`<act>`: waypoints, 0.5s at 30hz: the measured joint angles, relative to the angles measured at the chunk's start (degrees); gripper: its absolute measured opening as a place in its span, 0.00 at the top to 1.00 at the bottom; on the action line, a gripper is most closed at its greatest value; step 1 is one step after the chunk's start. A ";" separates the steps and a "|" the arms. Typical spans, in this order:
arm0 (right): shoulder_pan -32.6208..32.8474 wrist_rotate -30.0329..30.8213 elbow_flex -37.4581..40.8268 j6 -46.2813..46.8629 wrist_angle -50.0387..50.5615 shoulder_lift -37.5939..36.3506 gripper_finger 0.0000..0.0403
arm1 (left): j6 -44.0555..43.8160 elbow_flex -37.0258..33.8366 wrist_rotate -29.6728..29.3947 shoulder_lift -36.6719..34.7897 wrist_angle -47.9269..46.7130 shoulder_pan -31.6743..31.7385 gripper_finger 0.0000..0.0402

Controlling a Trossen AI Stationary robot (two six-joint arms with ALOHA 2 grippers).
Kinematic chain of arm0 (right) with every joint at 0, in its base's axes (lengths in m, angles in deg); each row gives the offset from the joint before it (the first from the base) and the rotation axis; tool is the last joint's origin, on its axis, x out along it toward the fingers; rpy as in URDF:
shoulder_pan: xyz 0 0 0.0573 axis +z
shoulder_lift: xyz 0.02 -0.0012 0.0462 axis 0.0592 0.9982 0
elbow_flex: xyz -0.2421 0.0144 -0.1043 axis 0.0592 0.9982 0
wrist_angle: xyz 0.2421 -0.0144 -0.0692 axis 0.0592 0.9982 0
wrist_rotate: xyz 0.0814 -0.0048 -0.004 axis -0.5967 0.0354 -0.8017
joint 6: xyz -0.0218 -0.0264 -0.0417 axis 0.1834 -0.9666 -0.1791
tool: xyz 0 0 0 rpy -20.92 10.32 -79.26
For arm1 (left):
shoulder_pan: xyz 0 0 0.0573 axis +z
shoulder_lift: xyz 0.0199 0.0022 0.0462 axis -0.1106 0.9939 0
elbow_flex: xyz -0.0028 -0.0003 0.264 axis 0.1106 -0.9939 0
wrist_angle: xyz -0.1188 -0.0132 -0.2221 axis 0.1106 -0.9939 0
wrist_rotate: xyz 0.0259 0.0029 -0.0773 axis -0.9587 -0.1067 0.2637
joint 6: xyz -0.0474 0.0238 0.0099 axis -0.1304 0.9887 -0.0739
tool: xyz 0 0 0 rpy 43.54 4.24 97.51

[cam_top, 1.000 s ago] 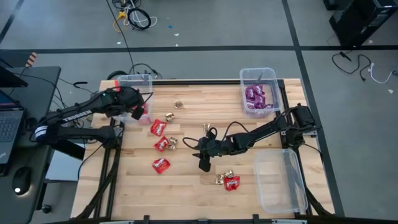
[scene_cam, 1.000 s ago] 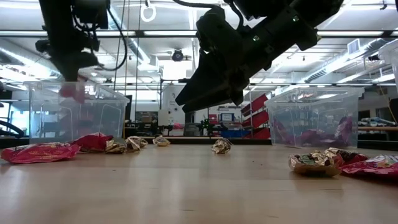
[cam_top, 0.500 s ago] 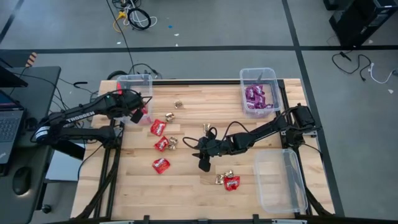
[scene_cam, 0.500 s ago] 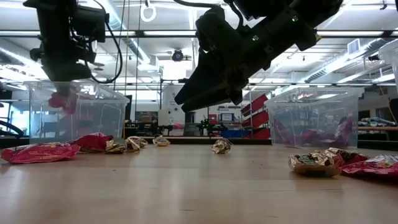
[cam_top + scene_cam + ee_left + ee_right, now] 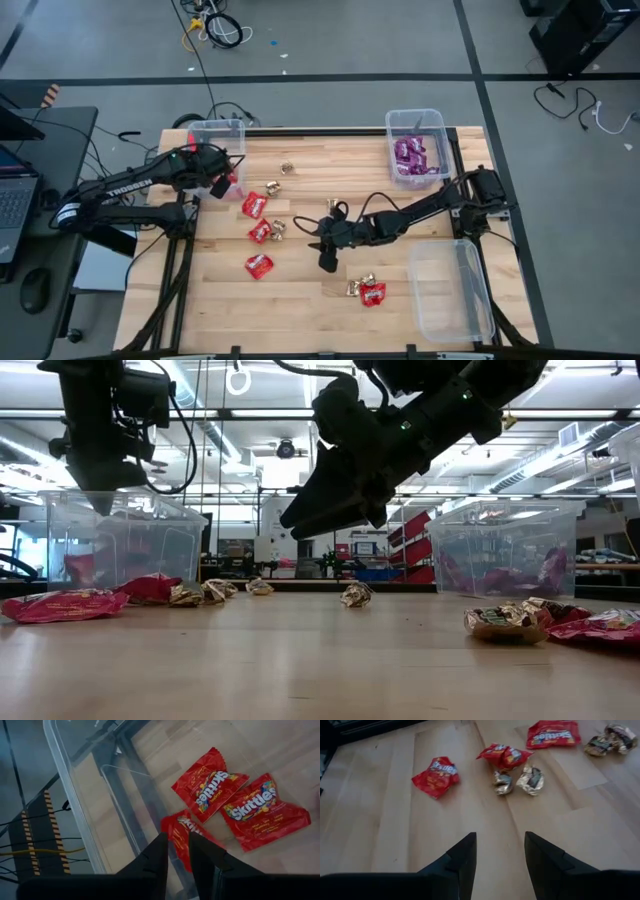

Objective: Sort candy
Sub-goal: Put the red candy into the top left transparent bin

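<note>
While you've got both arms out over it, the biggest thing in shot is the grey concrete floor with cables trailing across it, and the low view looks into a long room with ceiling strip lights. On that floor sits your pale wood-plank table. A desk with a laptop stands off its left side. Three clear bins ride the edges: an empty one near right, one far right with purple packets, one far left. Your left gripper hangs over that far-left bin, fingers slightly parted and nothing between them, with red packets lying in the bin under it. Your right gripper hovers mid-table, fingers partly open and empty. More red packets and gold foil pieces are scattered over the planks.
</note>
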 joint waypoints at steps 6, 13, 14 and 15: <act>-1.43 0.00 0.00 -0.52 0.02 0.00 0.63 | 1.63 0.00 -0.45 -0.02 1.51 0.00 0.79; -2.31 0.00 0.02 -0.72 -1.16 0.00 0.63 | 4.64 5.11 -0.07 -0.02 2.01 -0.02 0.79; -2.31 0.00 0.02 -0.72 -1.53 0.00 0.63 | 5.07 6.43 -0.07 -0.02 2.12 -0.07 0.79; -2.34 0.00 0.02 -0.89 -1.88 0.00 0.63 | 5.80 7.72 -0.07 -0.04 2.29 -0.30 0.79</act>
